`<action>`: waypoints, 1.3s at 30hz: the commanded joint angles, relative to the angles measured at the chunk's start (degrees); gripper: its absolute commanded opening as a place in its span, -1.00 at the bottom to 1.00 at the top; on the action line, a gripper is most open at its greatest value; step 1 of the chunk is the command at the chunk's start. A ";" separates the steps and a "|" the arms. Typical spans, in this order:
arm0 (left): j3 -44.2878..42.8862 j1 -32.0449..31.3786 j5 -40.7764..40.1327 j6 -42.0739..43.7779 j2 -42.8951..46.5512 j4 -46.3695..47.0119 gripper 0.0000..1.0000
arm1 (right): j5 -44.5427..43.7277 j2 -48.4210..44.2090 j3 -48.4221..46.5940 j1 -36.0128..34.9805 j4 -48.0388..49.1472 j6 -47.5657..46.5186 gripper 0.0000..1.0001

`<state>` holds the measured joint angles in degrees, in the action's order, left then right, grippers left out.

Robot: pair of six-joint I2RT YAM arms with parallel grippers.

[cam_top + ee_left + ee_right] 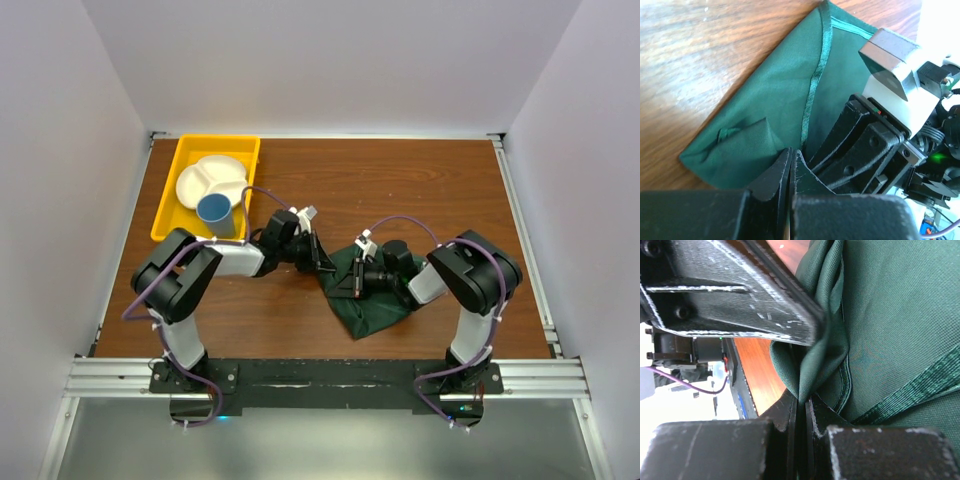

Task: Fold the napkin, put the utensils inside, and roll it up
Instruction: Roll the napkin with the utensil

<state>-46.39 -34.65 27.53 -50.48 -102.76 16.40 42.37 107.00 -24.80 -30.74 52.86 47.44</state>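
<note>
Right gripper [802, 402] pinches a fold of the green napkin [770, 95], left gripper [791, 157] pressed shut at its edge, apparently to fold it.

Quick count: one green napkin [378, 306], one yellow tray [167, 214], one white divided plate [212, 177], one blue cup [213, 208].

A yellow plastic tray [181, 166] sits at the far left corner of the brown wooden worktop [400, 185]; inside it lies a white divided plate [205, 175], with a blue cup [213, 209] at the plate's near edge
</note>
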 commanded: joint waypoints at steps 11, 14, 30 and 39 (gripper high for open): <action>8.07 -0.94 -2.92 3.72 -8.51 6.97 -1.00 | -17.58 -11.54 -9.73 -0.02 -47.57 -19.65 -0.33; 8.51 -0.94 -3.36 4.07 -9.30 7.33 -1.00 | -20.12 -14.35 -12.72 -0.37 -54.60 -22.90 -0.24; 3.24 -0.68 -3.01 4.07 -11.85 -0.93 -1.00 | -36.12 -23.07 -28.72 -12.24 -88.59 -35.83 0.39; 1.39 3.54 -3.18 7.41 -14.21 -7.96 -1.00 | -40.96 -16.65 -38.57 -14.70 -96.98 -43.65 0.41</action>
<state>-46.44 -33.87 31.81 -49.93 -111.07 25.80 5.41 88.27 -59.75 -44.69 -38.54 9.67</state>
